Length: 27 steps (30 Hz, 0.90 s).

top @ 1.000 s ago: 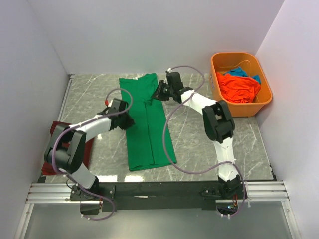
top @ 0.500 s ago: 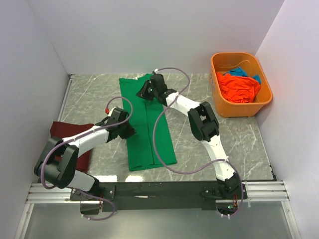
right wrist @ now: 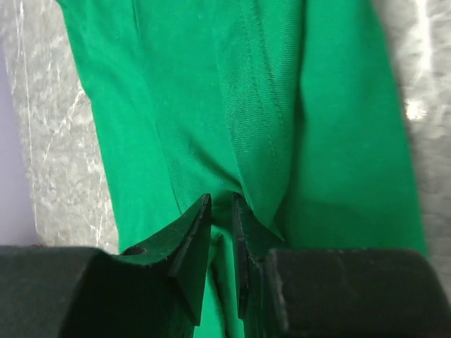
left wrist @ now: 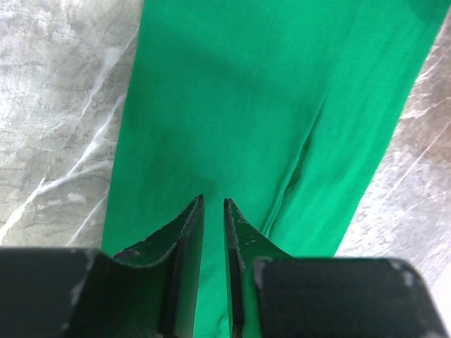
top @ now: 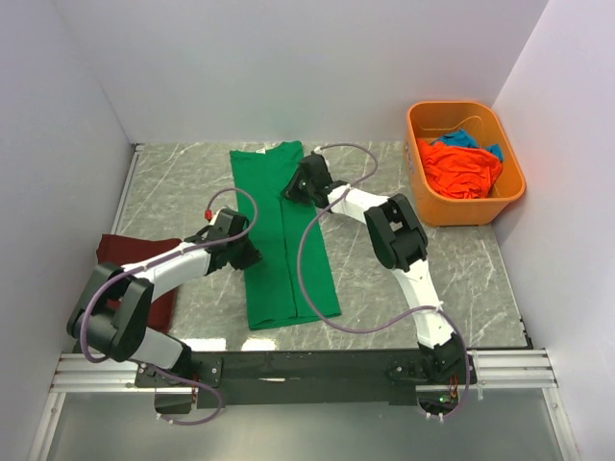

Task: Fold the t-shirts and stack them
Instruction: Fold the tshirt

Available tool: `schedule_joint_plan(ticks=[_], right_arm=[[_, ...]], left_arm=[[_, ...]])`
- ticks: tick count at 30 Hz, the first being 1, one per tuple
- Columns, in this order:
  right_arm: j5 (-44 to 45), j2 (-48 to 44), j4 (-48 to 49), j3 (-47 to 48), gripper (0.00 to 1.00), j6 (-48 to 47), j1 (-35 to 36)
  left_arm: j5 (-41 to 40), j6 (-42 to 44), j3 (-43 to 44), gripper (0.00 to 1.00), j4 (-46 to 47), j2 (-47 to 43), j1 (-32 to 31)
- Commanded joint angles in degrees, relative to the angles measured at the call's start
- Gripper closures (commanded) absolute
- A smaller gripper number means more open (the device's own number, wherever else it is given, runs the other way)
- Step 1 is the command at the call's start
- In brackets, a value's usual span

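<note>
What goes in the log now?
green t-shirt: folded long strip | left end effector: over it, grip unclear | right end effector: same

You're looking at a grey marbled counter with white veins, boxed in by plain white walls at the left, back and right. A silver metal rail runs along its near edge. The light is even and soft, with faint glare on the stone.
</note>
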Motion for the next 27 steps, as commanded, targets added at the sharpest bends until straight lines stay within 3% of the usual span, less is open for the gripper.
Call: schedule_joint_plan(ticks=[1, 10, 21, 27], right_arm=[[2.9, -6.2, 2.6, -4.2, 0.74, 0.2, -1.1], [0.4, -10.4, 8.1, -12.3, 0.75, 3.1, -4.5], [-1.6, -11.7, 9.0, -15.4, 0.75, 3.4, -6.2], [-2.7, -20.3, 8.8, -22.3, 0.73, 1.0, -7.2]], left_arm=[[0.6, 1.5, 1.0, 0.77, 0.5, 0.7, -0.3], [0.8, 1.5, 1.0, 0.77, 0.7, 2.6, -0.3], [0.8, 2.3, 1.0, 0.77, 0.3, 3.0, -0.3], [2.8, 4.1, 0.0, 0.67, 0.4, -1.8, -0.1]])
